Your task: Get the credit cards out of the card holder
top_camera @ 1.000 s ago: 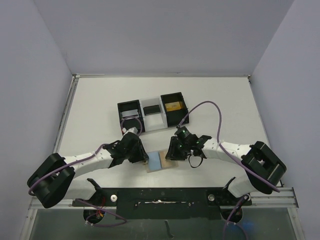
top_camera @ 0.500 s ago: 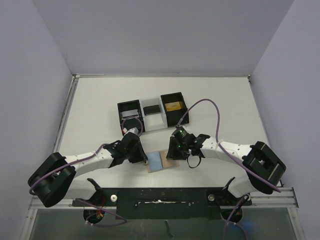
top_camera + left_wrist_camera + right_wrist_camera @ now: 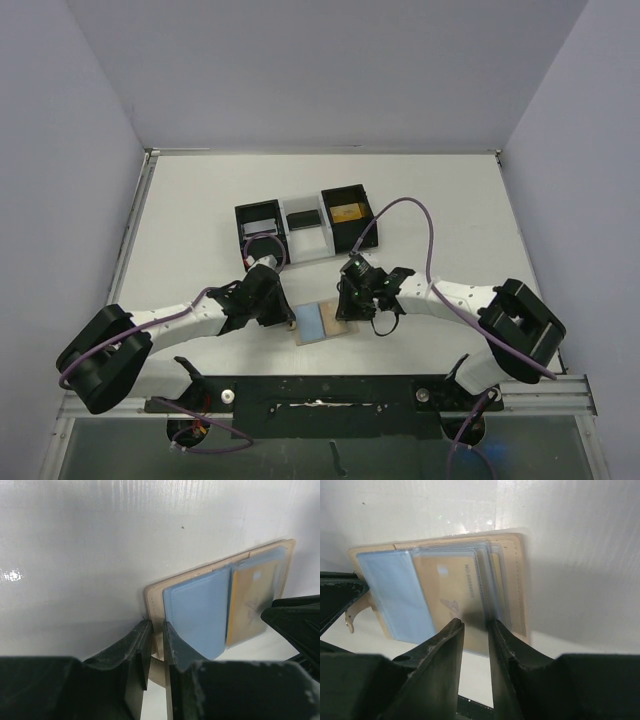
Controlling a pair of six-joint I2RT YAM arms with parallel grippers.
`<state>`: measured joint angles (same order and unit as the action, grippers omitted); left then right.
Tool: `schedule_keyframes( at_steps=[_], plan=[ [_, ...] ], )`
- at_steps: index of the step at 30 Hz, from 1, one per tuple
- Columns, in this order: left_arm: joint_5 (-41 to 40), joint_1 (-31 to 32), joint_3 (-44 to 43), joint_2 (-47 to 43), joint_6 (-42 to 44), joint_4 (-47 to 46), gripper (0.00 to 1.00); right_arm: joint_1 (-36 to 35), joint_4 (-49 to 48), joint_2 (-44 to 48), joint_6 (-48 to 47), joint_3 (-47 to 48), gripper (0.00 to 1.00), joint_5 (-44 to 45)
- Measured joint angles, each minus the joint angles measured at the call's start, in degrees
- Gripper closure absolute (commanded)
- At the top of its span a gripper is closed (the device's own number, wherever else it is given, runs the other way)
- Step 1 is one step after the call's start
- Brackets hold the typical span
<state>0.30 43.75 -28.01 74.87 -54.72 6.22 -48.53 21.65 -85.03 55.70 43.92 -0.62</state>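
Left wrist view: left gripper (image 3: 156, 630) is clenched on the card holder (image 3: 155, 592). Its two fingers sit v. close together w/ the holder's tan left border pinched between them. The holder lies open and flat on the table (image 3: 90, 555). A blue-grey card (image 3: 197, 610) sits in the half nearest this gripper, a gold card (image 3: 250, 600) in the far half. One dark finger (image 3: 295, 620) of the other arm pokes in at the right of this view, over the gold card's end.

Right wrist view: right gripper (image 3: 476, 625) has its fingers set narrow, astride the near edge of the gold card and the clear sleeves stacked w/ it. Can't tell if the pads actually bite or just flank that edge. The gold card carries printed lettering, too blurred to read.

Top external view: the holder lies close to the table's near edge, approx mid-width, between the two grippers, which come at it from opposite sides. A black-and-white tray (image 3: 238, 228) w/ three compartments sits further back, toward the table's middle, well apart from the holder.
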Motion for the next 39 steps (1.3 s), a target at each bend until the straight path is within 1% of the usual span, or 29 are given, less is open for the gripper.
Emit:
schedule_keyframes(
  at_steps=[11,14,16,19,27,28,31,32,35,39],
  plan=[
    [0.22,0.0,-0.85,0.98,0.92,-0.07,0.86,-1.86,3.91,-0.26,-1.31,3.45,0.78,2.51],
    [0.22,0.0,-1.01,1.14,1.09,0.0,0.86,-2.62,6.01,-0.46,-1.62,5.16,0.82,3.54],
    [0.2,0.0,-1.07,1.14,1.22,0.09,0.86,-3.3,6.95,-0.94,-2.16,6.69,0.83,4.11],
    [0.2,0.02,-1.31,1.27,1.4,0.44,0.87,-4.09,6.4,-1.01,-3.04,7.69,0.83,3.8],
    [0.17,0.02,-1.86,1.36,1.42,1.33,0.87,-4.39,1.86,-1.11,-4.94,8.0,0.84,-1.53],
    [0.17,0.02,-1.9,1.36,1.42,1.38,0.87,-4.39,1.81,-1.46,-5.16,8.44,0.83,-1.99],
    [0.13,0.02,-1.99,1.36,1.44,1.77,0.86,-4.39,-0.22,-3.23,-5.86,9.6,0.73,-4.17],
    [0.11,0.02,-2.03,1.36,1.44,1.92,0.85,-4.39,-1.22,-3.8,-6.05,9.62,0.71,-5.27],
    [-0.28,0.02,-2.05,1.25,1.42,2.45,0.82,-4.39,-3.3,-4.74,-6.27,9.62,0.68,-8.15],
    [-1.84,0.02,-2.05,-0.87,1.31,4.66,0.74,-3.96,-6.03,-4.74,-6.19,9.62,0.64,-10.56]
  ],
)
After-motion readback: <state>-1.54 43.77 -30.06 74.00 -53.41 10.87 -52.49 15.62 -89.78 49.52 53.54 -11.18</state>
